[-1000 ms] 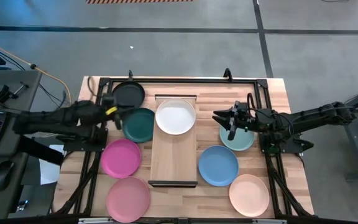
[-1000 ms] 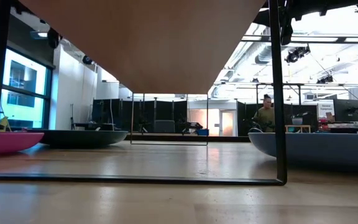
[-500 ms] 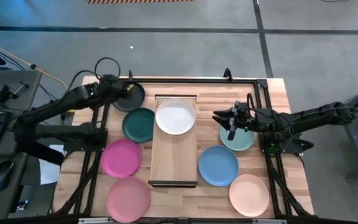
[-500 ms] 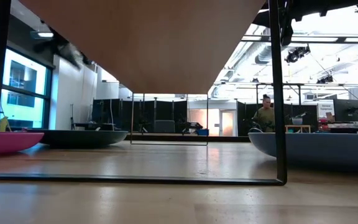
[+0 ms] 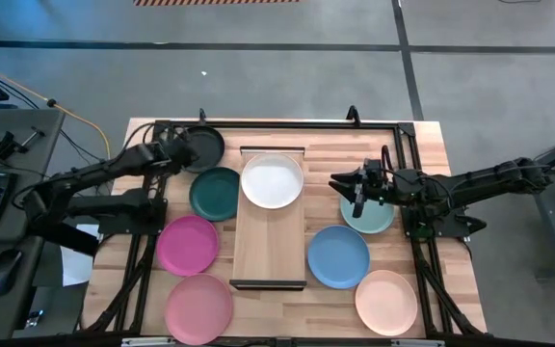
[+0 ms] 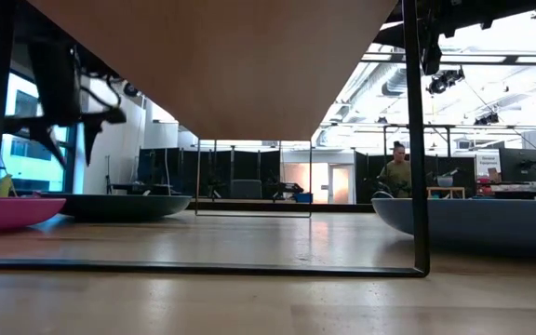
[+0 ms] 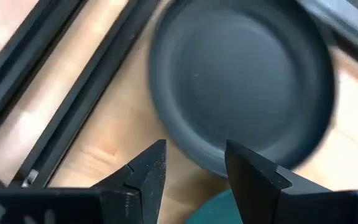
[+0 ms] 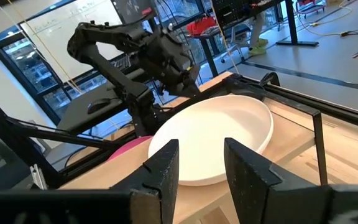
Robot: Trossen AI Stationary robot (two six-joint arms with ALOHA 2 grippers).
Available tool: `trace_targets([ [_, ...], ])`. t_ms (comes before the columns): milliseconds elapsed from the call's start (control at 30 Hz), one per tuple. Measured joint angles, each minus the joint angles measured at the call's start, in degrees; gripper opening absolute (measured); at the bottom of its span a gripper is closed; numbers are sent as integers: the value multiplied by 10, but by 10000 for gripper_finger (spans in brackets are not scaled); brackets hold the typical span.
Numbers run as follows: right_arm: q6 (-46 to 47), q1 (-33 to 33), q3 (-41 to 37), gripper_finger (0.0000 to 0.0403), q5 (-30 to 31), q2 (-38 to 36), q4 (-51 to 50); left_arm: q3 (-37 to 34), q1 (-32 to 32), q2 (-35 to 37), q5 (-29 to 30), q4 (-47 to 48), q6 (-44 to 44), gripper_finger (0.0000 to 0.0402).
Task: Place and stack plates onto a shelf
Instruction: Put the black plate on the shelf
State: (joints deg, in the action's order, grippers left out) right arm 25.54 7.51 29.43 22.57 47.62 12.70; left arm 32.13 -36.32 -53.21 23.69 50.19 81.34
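Note:
The black plate (image 5: 200, 146) (image 7: 244, 81) lies flat near the table's far left corner. My left gripper (image 5: 183, 153) (image 7: 194, 165) hovers open over that plate's near-left rim and touches nothing. A white plate (image 5: 272, 180) (image 8: 210, 137) rests on the far half of the shelf (image 5: 269, 246). My right gripper (image 5: 340, 181) (image 8: 201, 158) waits open just right of the shelf, above the mint plate's (image 5: 369, 214) left edge. The dark teal (image 5: 216, 193), magenta (image 5: 187, 244), pink (image 5: 198, 306), blue (image 5: 337, 255) and peach (image 5: 385, 301) plates lie on the table.
A black frame rail (image 5: 282, 123) runs along the table's far edge, just behind the black plate. Side rails (image 5: 141, 241) (image 5: 422, 260) flank the plates. The dark teal plate (image 7: 210, 208) lies close beside the black one. In the low view my left gripper (image 6: 73, 93) hangs above the table.
My left gripper has swung from near the dark teal plate toward the table's far edge, over the black plate, then drawn back a little and come down, so that it now shows in the low view. My right arm has kept still.

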Motion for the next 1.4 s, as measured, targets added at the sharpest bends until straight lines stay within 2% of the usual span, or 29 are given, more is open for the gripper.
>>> trace_targets([
  [400, 0, 0, 0, 110, 0, 0, -6, -108, -1, -6, 3, -140, 162, 151],
  [667, 0, 0, 0, 110, 0, 0, -11, -151, -1, -31, 13, -214, 242, 145],
  [867, 0, 0, 0, 110, 0, 0, -17, -158, -2, -63, 44, -257, 261, 115],
  [1133, 0, 0, 0, 110, 0, 0, -18, -157, -19, -114, 43, -298, 241, 58],
  [1300, 0, 0, 0, 110, 0, 0, -17, -157, -19, -114, 49, -300, 235, 16],
  [1400, 0, 0, 0, 110, 0, 0, -17, -158, -19, -95, 55, -305, 233, 7],
])
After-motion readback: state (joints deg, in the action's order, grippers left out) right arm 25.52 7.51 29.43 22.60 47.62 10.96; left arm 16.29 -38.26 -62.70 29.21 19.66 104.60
